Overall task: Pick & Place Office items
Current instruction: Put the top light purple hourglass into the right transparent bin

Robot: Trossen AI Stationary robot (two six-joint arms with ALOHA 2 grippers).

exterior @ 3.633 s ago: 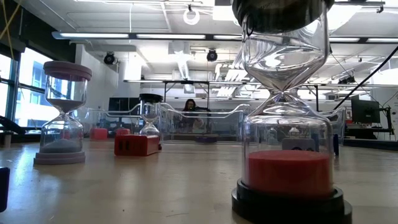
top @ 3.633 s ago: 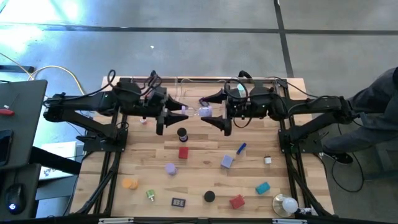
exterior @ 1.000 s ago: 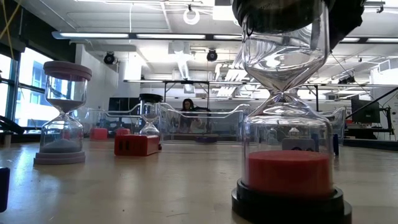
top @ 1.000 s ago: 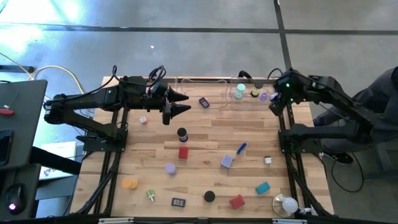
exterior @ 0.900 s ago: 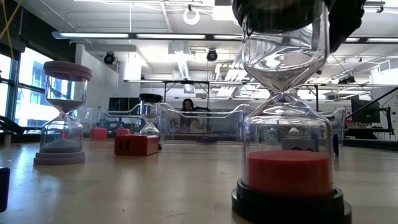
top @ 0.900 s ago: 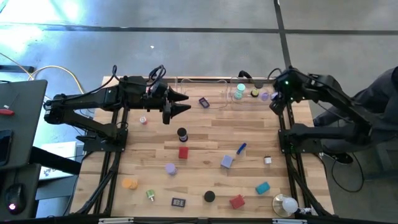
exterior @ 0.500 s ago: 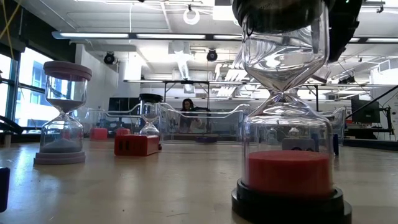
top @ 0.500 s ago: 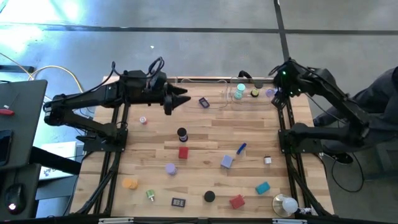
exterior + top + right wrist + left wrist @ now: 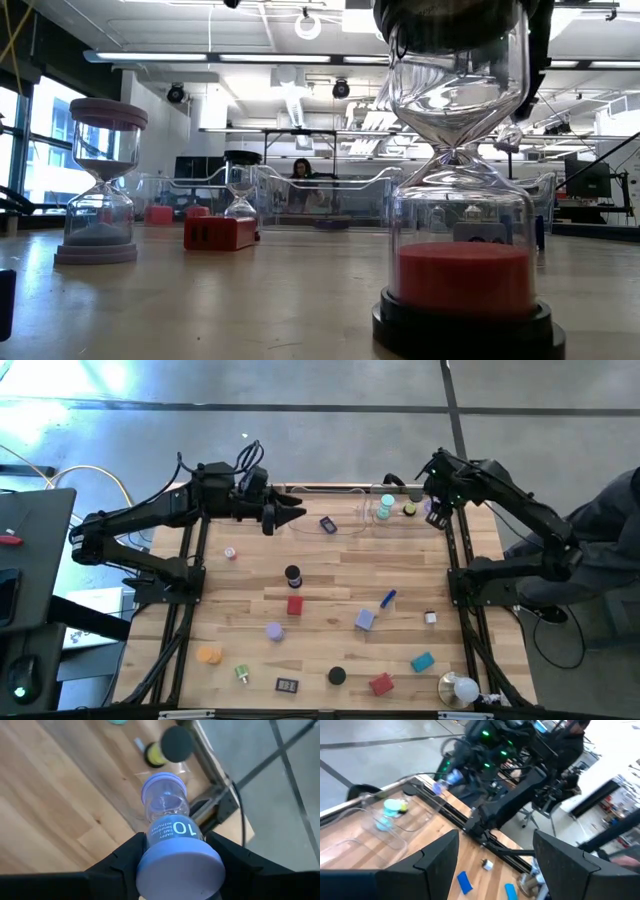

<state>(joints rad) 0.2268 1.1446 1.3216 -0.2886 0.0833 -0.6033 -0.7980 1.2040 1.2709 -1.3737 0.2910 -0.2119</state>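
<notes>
Placement step in hand. The right gripper (image 9: 175,865) is clamped on a lilac sand timer (image 9: 170,827), raised over the clear tray (image 9: 395,525) at the table's far right. The left gripper (image 9: 290,512) waits far left, fingers apart and empty. Next move, in my judgement: lower the timer into the tray and release.

Grey concrete floor (image 9: 330,420), ceiling strip lights (image 9: 200,56), window (image 9: 12,140) at one side

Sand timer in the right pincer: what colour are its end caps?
Lavender, seen best in the right wrist view, where the sand timer sits between the right pincer fingers.
</notes>
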